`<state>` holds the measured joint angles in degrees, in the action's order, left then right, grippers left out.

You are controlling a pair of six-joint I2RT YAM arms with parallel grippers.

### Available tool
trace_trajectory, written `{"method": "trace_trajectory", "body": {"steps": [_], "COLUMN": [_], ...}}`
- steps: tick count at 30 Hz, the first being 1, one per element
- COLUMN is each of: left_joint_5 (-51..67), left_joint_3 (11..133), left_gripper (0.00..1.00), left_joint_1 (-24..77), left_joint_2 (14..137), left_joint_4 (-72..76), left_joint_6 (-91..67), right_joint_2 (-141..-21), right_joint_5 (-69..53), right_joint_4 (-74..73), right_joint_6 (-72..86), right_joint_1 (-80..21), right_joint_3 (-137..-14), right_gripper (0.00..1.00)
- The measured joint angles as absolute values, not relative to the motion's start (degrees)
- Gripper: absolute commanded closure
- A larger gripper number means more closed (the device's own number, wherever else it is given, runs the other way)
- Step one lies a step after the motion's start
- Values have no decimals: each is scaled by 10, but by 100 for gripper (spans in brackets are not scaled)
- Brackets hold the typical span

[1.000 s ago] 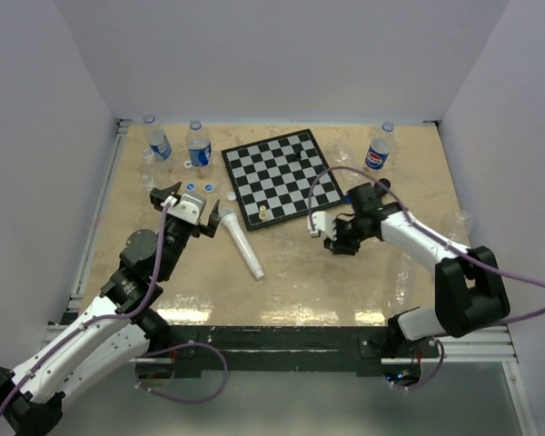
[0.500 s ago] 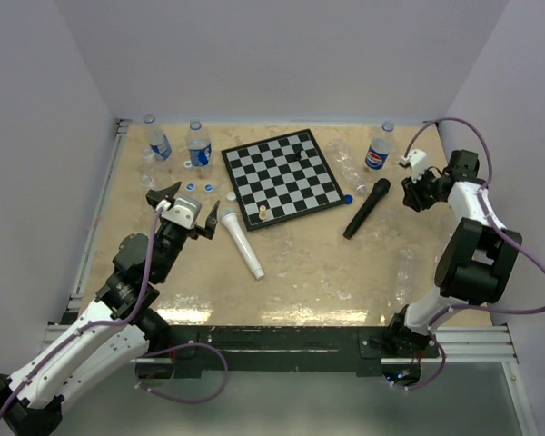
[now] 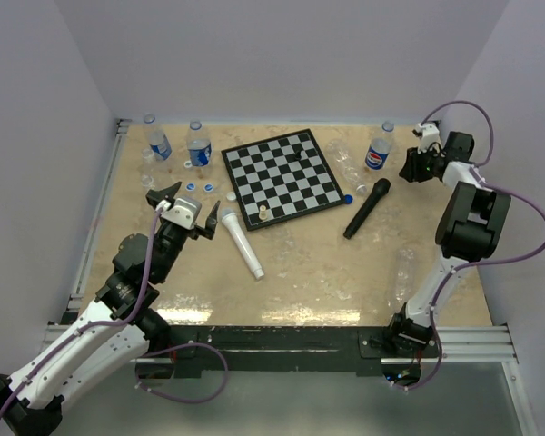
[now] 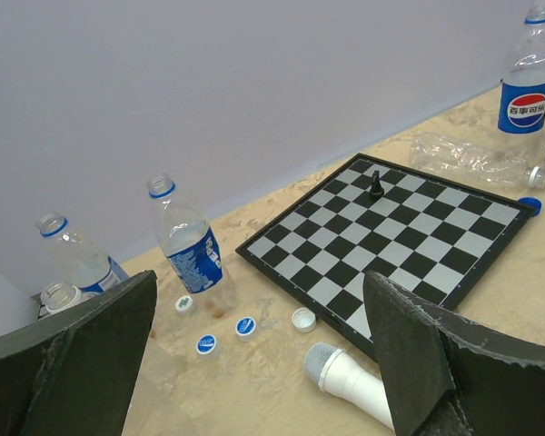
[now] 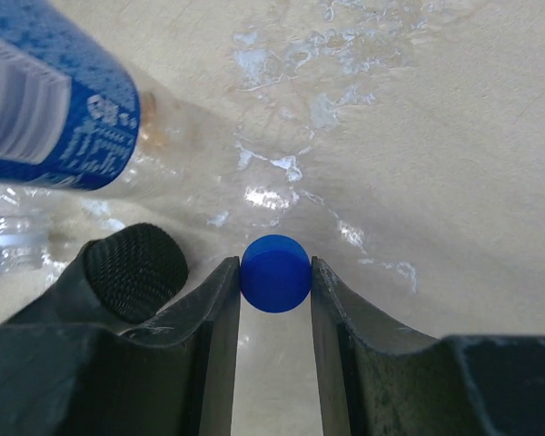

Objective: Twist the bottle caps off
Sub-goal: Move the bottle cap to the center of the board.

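One blue cap sits pinched in the right gripper, bottle at ten o'clock; left gripper gapes wide.

Plain pale lavender walls enclosed the pale beige marbled surface on three sides. A metal rail ran along its left edge.

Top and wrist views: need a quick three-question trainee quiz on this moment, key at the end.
1. True or false: the left end effector grips a cap.
2. What does the right end effector hold? A) white cap B) blue cap C) chess piece
3. Fill in: in the top view, the black microphone lies to the ___ of the chessboard.
Key: 1 false, it is open and empty; 2 B; 3 right.
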<state>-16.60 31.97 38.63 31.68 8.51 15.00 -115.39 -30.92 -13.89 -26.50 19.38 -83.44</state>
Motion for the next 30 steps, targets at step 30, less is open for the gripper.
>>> {"method": "trace_trajectory", "body": {"steps": [30], "left_joint_5": [-153], "left_joint_3": [319], "left_gripper": [0], "left_joint_1": [386], "left_joint_2": [303], "left_joint_4": [85], "left_joint_6": [149], "right_joint_2": [-994], "right_joint_5": [-274], "right_joint_4": [-237], "right_joint_6": [-341], "right_joint_1": [204], "right_joint_3": [-785], "right_gripper": [37]}}
